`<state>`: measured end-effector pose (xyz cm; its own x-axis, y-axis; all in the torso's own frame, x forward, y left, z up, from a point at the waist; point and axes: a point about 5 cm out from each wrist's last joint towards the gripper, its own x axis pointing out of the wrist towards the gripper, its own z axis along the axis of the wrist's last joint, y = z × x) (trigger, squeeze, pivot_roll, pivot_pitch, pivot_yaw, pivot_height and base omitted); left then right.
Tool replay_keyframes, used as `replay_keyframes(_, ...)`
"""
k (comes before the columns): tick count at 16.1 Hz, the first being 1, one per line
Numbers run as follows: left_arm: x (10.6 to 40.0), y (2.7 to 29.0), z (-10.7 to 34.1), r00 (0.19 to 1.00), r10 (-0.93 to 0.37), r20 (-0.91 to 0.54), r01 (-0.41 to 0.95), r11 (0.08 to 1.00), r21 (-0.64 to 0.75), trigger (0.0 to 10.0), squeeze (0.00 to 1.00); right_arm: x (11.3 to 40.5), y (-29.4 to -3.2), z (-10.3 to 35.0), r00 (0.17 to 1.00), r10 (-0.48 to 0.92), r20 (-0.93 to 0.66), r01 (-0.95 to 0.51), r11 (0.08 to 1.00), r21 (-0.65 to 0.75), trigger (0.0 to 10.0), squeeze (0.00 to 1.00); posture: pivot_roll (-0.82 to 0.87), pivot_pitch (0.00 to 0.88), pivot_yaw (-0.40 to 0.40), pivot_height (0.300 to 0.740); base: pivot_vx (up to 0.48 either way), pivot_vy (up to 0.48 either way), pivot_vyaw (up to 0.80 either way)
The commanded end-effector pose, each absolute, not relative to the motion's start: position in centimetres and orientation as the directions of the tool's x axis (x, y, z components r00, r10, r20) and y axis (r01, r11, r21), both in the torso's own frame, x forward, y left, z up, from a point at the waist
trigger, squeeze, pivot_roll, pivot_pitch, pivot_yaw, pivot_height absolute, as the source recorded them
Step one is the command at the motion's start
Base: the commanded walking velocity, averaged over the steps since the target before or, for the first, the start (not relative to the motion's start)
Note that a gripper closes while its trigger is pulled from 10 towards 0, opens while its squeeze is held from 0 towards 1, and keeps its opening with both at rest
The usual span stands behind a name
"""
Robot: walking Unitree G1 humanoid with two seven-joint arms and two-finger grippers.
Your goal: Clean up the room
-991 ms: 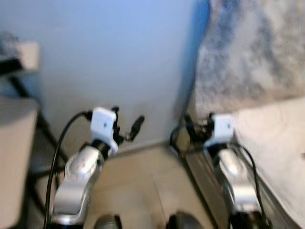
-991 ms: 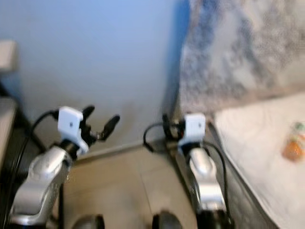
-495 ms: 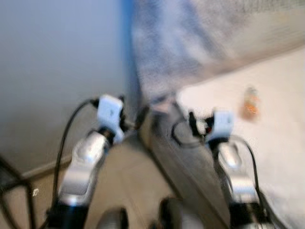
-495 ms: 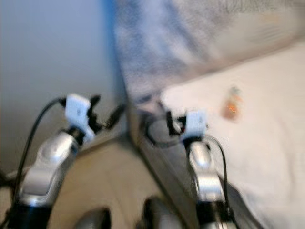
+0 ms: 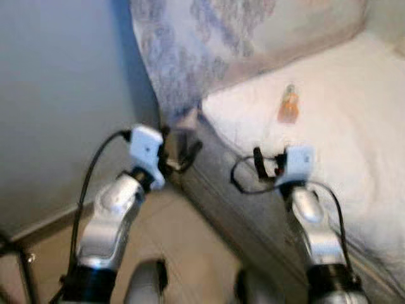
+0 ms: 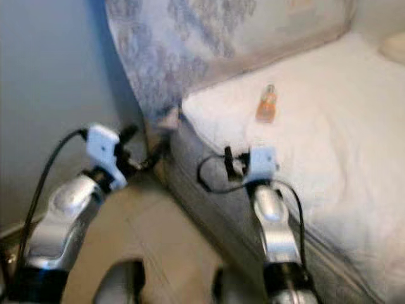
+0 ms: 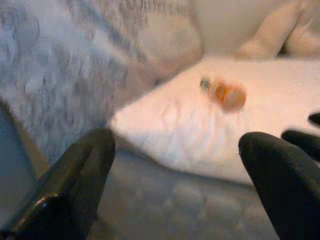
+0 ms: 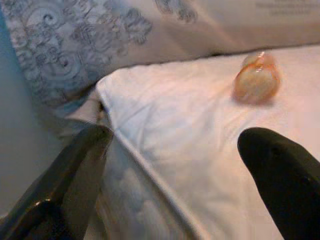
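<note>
Small orange bottle (image 6: 266, 104) lying on its side on the white bed (image 6: 329, 152), near the head end by the patterned headboard (image 6: 190, 44), well in from the mattress corner; left gripper (image 7: 175, 165) spread wide, empty; right gripper (image 8: 172, 155) likewise wide, empty, over the bed's edge. Likely trouble: rolling away on soft sheet if nudged; blurred frames, so possibly misjudged reach.

orange bottle (image 8: 257, 79) on white sheet (image 8: 200, 150)

White-sheeted bed (image 5: 354, 126), patterned headboard (image 5: 190, 44), blue-grey wall (image 5: 57, 95), beige floor (image 5: 190, 266)
</note>
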<state>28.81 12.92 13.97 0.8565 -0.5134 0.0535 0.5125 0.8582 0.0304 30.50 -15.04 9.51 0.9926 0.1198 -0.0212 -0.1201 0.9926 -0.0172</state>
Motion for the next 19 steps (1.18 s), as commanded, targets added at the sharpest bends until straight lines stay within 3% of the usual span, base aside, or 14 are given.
replay_keyframes(1, 29.0, 13.2, 14.4, 0.853, -0.52, 0.056, 0.517, 0.854, 0.048, 10.0, 0.0, 30.7, -14.8, 9.7, 0.992, 0.122, -0.015, -0.122, 0.992, -0.011, 10.0, 0.0, -0.08, 0.0, -0.001, 0.615, 0.0, 0.48, -0.67)
replay_keyframes(6, 29.3, 12.9, 14.2, 0.84, -0.541, 0.035, 0.538, 0.84, 0.067, 10.0, 0.0, 30.1, -15.3, 9.6, 0.997, 0.083, 0.006, -0.083, 0.995, -0.057, 10.0, 0.0, -0.1, 0.0, 0.009, 0.615, 0.0, 0.48, -0.54)
replay_keyframes(9, 29.2, 12.8, 14.1, 0.847, -0.531, 0.025, 0.529, 0.846, 0.07, 10.0, 0.0, 29.7, -15.7, 9.6, 0.998, 0.06, -0.004, -0.06, 0.997, -0.04, 10.0, 0.0, -0.1, 0.0, 0.001, 0.615, 0.0, 0.0, 0.0)
replay_keyframes(19, 28.7, 12.5, 14.2, 0.824, -0.567, 0.011, 0.563, 0.82, 0.108, 10.0, 0.0, 28.8, -16.8, 10.3, 0.999, 0.002, 0.043, -0.001, 0.999, -0.038, 10.0, 0.0, -0.12, 0.0, 0.012, 0.615, 0.0, 0.0, -0.7)
